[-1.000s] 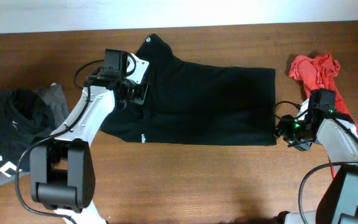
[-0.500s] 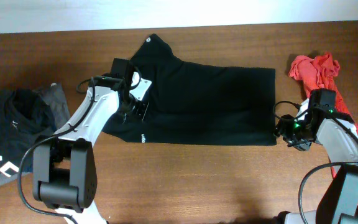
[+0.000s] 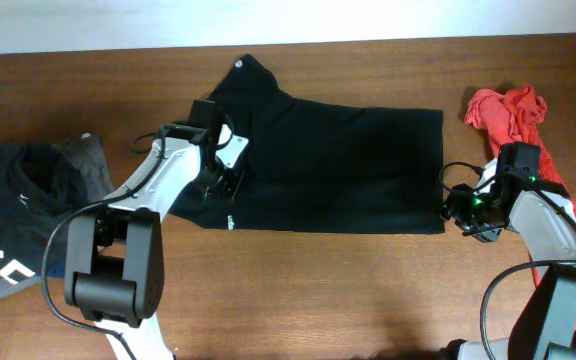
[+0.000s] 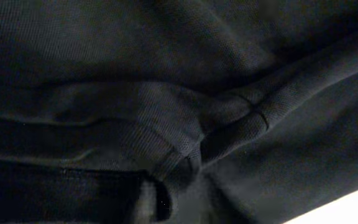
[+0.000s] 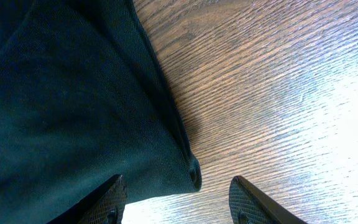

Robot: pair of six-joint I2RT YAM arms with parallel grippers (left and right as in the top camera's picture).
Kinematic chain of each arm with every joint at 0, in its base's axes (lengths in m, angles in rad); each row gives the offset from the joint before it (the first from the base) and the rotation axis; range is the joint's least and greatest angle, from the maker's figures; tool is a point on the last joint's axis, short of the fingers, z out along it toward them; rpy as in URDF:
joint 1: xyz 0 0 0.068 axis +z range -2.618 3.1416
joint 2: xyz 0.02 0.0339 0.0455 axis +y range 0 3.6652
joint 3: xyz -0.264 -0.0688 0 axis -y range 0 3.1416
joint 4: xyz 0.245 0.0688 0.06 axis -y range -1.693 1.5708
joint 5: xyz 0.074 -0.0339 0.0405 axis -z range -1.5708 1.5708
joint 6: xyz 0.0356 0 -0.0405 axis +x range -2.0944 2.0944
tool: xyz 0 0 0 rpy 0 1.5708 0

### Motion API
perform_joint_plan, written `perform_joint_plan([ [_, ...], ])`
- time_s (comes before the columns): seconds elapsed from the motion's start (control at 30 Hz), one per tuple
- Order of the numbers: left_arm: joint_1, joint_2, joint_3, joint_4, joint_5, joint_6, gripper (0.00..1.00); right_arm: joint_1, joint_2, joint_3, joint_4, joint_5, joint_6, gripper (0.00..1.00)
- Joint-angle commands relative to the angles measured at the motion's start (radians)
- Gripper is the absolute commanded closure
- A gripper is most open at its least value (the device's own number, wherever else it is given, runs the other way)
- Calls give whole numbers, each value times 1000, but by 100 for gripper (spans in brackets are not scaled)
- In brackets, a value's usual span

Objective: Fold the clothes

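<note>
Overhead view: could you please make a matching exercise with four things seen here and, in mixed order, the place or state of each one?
Column one:
1. black garment
2. red garment
3. dark garment with white letters
4. right gripper

Column two:
A. heaped at the far left
B. open, fingers on either side of the black garment's right hem corner
C. spread flat in the middle
D. bunched at the far right

Pairs: 1-C, 2-D, 3-A, 4-B

Overhead view looks straight down on the whole counter [image 3: 318, 290]. Both wrist views press close to the same black garment [image 3: 348, 170], the right one at its right edge.
</note>
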Motion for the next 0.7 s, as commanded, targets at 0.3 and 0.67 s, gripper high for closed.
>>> perform_joint_plan([
  [0.3, -5, 5, 118, 30, -5, 6, 99, -6, -23, 17, 4, -6, 4, 42],
  [0.67, -25, 44, 130, 140, -4, 55, 100, -6, -23, 17, 4, -6, 4, 42],
])
